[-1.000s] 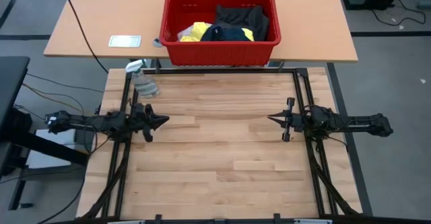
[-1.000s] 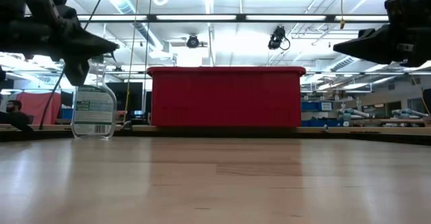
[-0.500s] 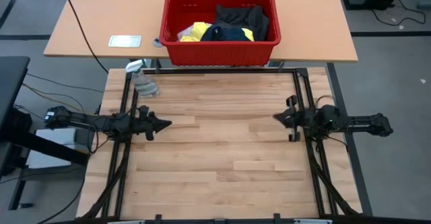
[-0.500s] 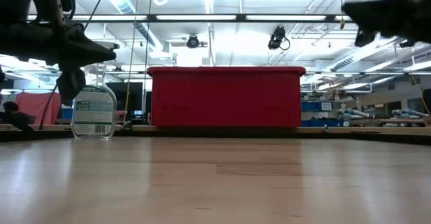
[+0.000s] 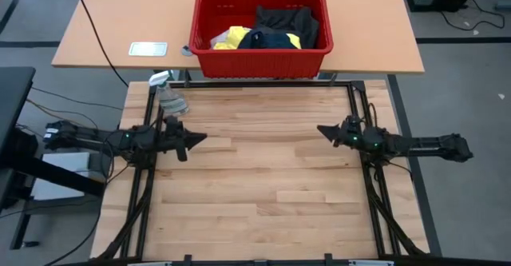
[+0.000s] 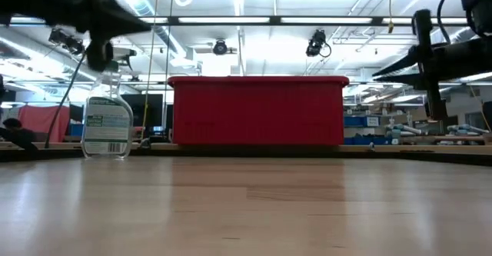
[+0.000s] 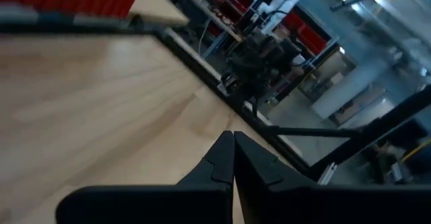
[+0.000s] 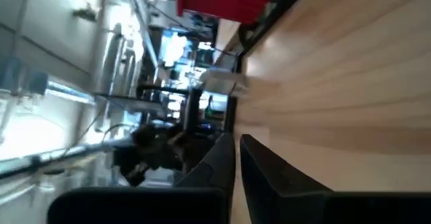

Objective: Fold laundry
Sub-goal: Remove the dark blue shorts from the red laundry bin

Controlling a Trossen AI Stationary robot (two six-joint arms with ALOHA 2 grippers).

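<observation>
Right now your left gripper (image 5: 200, 139) hangs above the wooden surface (image 5: 255, 186) near its left edge, fingers (image 7: 222, 158) pressed together, just beside the spray bottle (image 5: 170, 97). Well apart from both, the laundry (image 5: 267, 29) lies heaped in the red basket (image 5: 209, 55) on the far surface. Your right gripper (image 5: 322, 129) hangs near the right edge, fingers (image 8: 225, 158) together, holding nothing.

The red basket (image 6: 257, 110) hides its laundry (image 5: 267, 30) in the low view; the left gripper (image 6: 115, 21) is blurred there.
</observation>
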